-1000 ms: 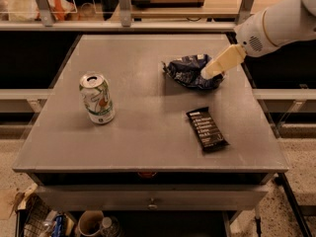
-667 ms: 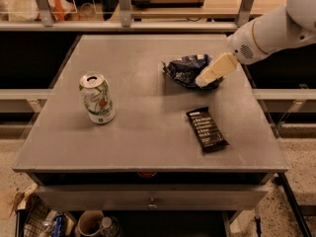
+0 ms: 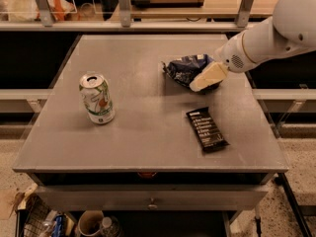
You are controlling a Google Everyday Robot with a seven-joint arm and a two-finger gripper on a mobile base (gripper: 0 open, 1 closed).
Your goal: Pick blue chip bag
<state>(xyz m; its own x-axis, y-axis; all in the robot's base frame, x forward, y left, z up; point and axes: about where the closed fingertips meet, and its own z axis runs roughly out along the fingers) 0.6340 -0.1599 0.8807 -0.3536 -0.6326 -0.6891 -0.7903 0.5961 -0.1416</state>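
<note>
Status:
- Blue chip bag (image 3: pixel 185 67) lies crumpled on the worktop (image 3: pixel 148 147), in the right half and nearer the rear edge than the front. Dark navy foil with small white markings.
- Arm (image 3: pixel 266 38) comes in over the right edge, angled down toward the bag.
- End effector (image 3: pixel 198 84): its cream tip sits over the bag's front-right side and overlaps it from this angle. It is spread, not pressed together or pinching the foil; can't tell whether it touches the bag at all.
- The bag looks to be resting on the surface, not lifted.
- Green and white drink can (image 3: pixel 97 98) stands upright in the left half, about midway between the front and rear edges and well apart from the bag.
- Black bar wrapper (image 3: pixel 206 129) with white text lies flat toward the front-right corner, long side running roughly front to rear. It is near the bag but apart from it, clear of the end effector.
- Drawer with a small knob (image 3: pixel 152 200) sits under the front edge.
</note>
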